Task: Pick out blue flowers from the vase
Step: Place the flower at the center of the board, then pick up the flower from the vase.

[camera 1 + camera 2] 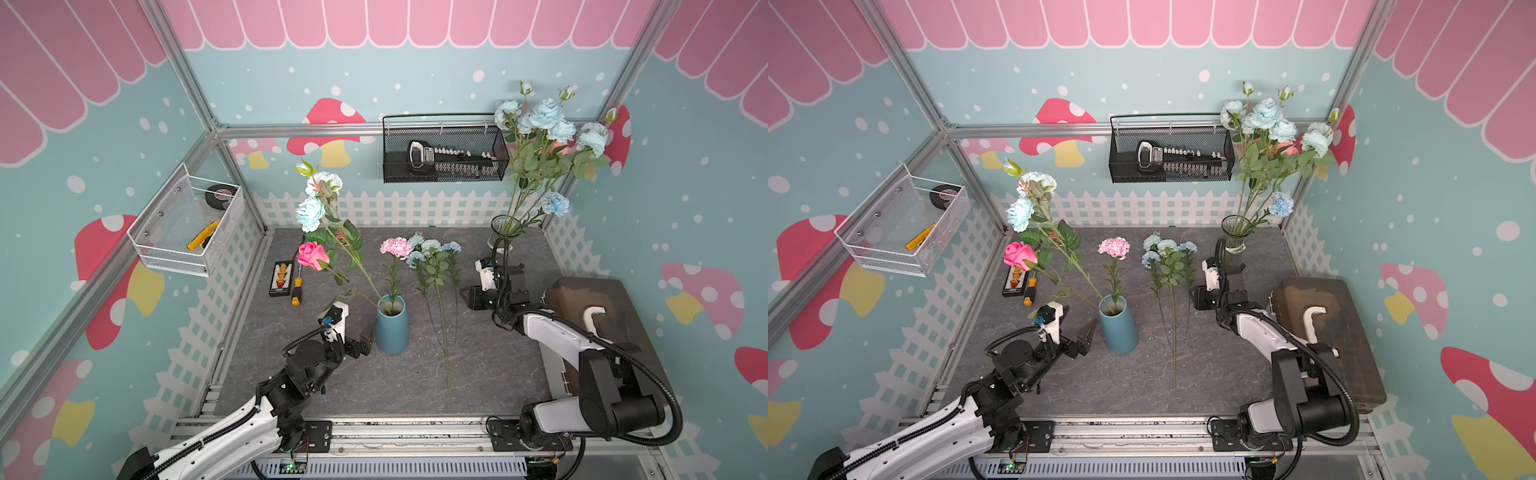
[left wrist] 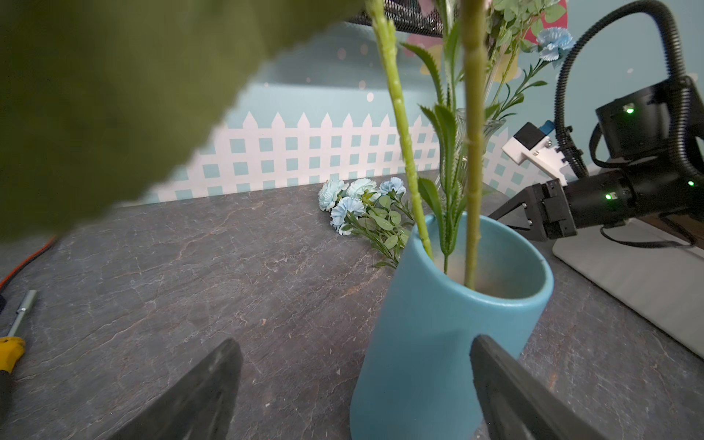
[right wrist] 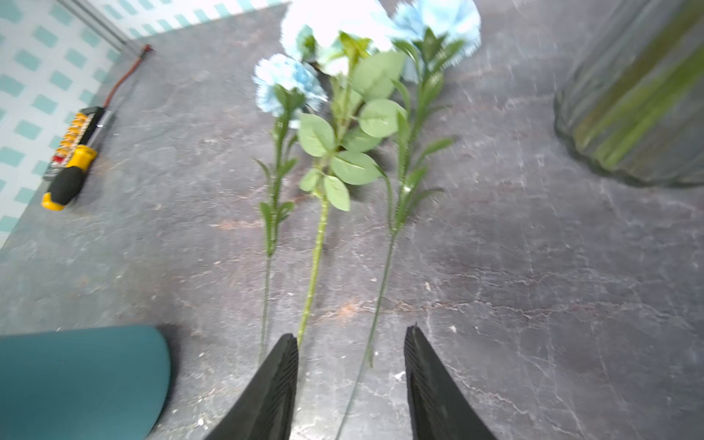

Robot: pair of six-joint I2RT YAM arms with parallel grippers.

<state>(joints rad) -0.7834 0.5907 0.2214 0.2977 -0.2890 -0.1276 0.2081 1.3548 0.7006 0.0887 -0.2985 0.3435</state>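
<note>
Left gripper (image 2: 354, 339) and right gripper (image 3: 351, 331) stand spread; your left wrist view, unlike the right, shows three stems (image 2: 474, 152) inside the vase (image 2: 438, 343).

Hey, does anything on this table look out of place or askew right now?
A yellow-handled screwdriver and a bit holder lie at the back left of the table, odd among flowers. The tall blue flower stem leans far sideways out of the teal vase, while the pink carnation stands nearly upright.
</note>
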